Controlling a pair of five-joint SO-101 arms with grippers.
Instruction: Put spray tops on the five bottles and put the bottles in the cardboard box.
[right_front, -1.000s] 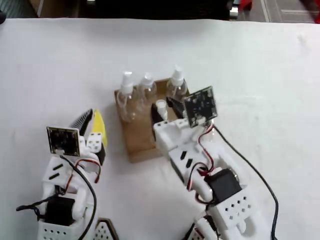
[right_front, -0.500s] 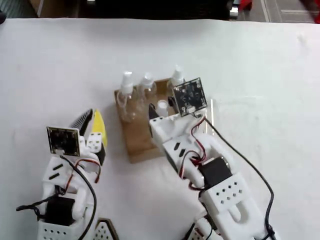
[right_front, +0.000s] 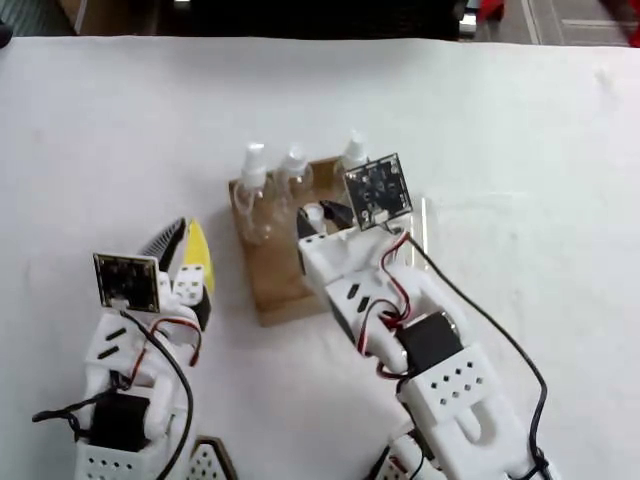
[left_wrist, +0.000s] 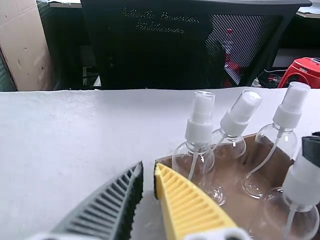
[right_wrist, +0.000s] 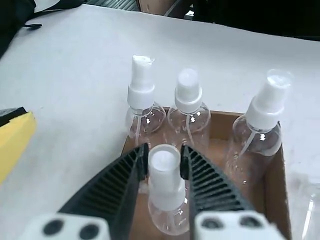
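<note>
A shallow cardboard box (right_front: 268, 275) lies mid-table. Three clear bottles with white spray tops stand along its far side (right_front: 253, 195) (right_front: 293, 178) (right_front: 352, 160). My right gripper (right_wrist: 164, 167) is shut on the spray top of a fourth bottle (right_wrist: 166, 197), held upright over the box floor just in front of that row (right_front: 314, 216). Beside the box, part of another clear bottle (right_wrist: 307, 197) shows on the table. My left gripper (right_front: 186, 258), with one grey and one yellow finger, rests slightly open and holds nothing, to the left of the box (left_wrist: 235, 195).
White tabletop surrounds the box, with open room on the far side and on the right (right_front: 520, 150). A black mesh chair (left_wrist: 200, 45) stands beyond the table's far edge. The right arm's body (right_front: 420, 350) lies over the box's near right corner.
The right arm's fingers have closed on the bottle in the box, and the bottle top shifted slightly left. The left arm has kept still.
</note>
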